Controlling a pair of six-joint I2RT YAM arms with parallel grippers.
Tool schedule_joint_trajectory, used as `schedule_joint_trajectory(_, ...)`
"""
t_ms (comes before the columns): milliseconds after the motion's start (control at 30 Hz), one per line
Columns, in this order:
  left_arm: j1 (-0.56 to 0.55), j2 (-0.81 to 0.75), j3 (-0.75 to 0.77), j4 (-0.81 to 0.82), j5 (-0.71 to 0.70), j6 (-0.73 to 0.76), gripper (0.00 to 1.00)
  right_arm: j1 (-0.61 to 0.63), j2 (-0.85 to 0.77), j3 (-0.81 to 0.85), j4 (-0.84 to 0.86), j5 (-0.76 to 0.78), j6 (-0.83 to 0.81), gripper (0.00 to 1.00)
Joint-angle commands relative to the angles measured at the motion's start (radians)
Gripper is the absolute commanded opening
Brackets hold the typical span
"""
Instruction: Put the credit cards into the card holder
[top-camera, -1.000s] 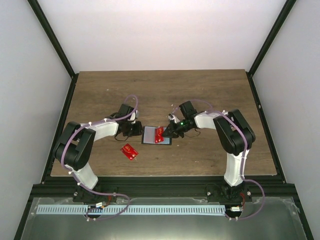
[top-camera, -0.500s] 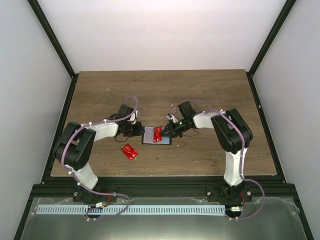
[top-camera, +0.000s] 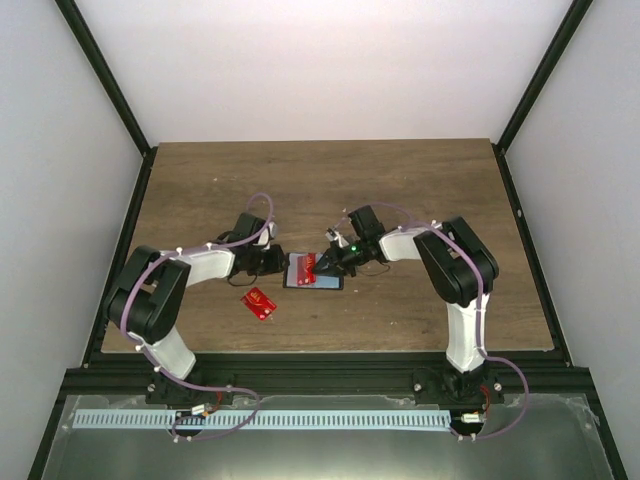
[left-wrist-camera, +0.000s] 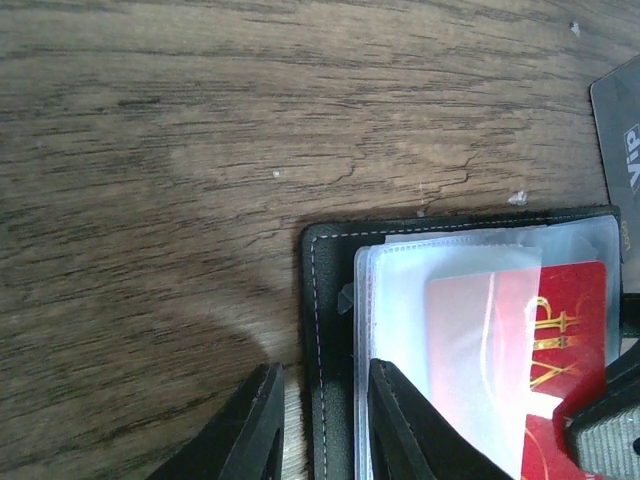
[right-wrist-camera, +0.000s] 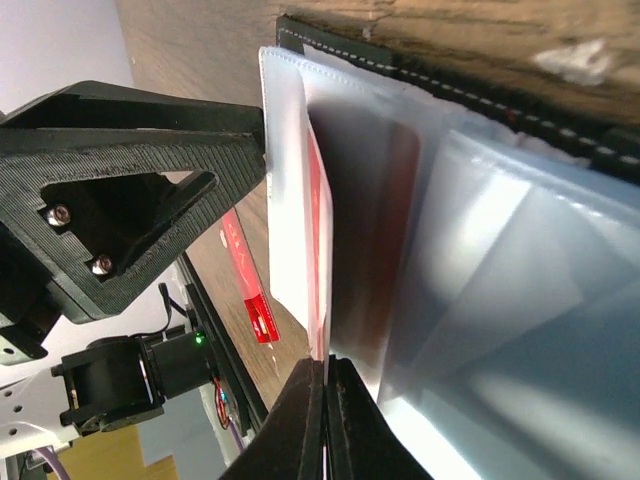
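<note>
The black card holder (top-camera: 313, 273) lies open on the table, its clear sleeves up. My right gripper (top-camera: 326, 262) is shut on the edge of a red card (right-wrist-camera: 318, 230) with gold marks (left-wrist-camera: 560, 340), which sits partly inside a clear sleeve (right-wrist-camera: 285, 180). My left gripper (top-camera: 272, 262) is open, its fingers (left-wrist-camera: 262, 420) straddling the holder's stitched left edge (left-wrist-camera: 325, 330), one on the wood, one on the sleeve. A second red card (top-camera: 260, 303) lies on the table near the front left. A dark grey part of my right arm shows just beyond the holder.
The wooden table (top-camera: 200, 190) is framed by black rails (top-camera: 520, 200) at its sides and white walls behind. The loose red card also shows in the right wrist view (right-wrist-camera: 250, 290), close to the holder's near side.
My right gripper has moved left with the red card, pushing it further over the holder and into the sleeve. The left gripper has stayed at the holder's left edge.
</note>
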Motion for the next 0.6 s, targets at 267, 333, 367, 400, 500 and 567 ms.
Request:
schedule_joint_trajectory(267,0.000,-0.020,-0.082,-0.023,0.013,-0.057,0.26,0.055,0.010,-0.053,0.158,0.064,0.151,0.01)
schedule_joint_trajectory(333,0.000,-0.025,-0.089,-0.019,0.015,-0.060,0.26,0.060,0.011,-0.059,0.172,0.076,0.163,0.01)
schedule_joint_trajectory(367,0.000,-0.028,-0.093,-0.018,0.015,-0.061,0.26,0.061,0.008,-0.063,0.175,0.082,0.169,0.01)
schedule_joint_trajectory(400,0.000,-0.032,-0.095,-0.016,0.014,-0.061,0.26,0.061,0.003,-0.068,0.175,0.095,0.175,0.01)
schedule_joint_trajectory(500,0.000,-0.037,-0.101,-0.018,0.011,-0.059,0.26,0.061,-0.021,-0.075,0.151,0.134,0.173,0.01)
schedule_joint_trajectory(567,0.001,-0.036,-0.101,-0.020,0.007,-0.055,0.26,0.061,-0.043,-0.076,0.120,0.168,0.158,0.01)
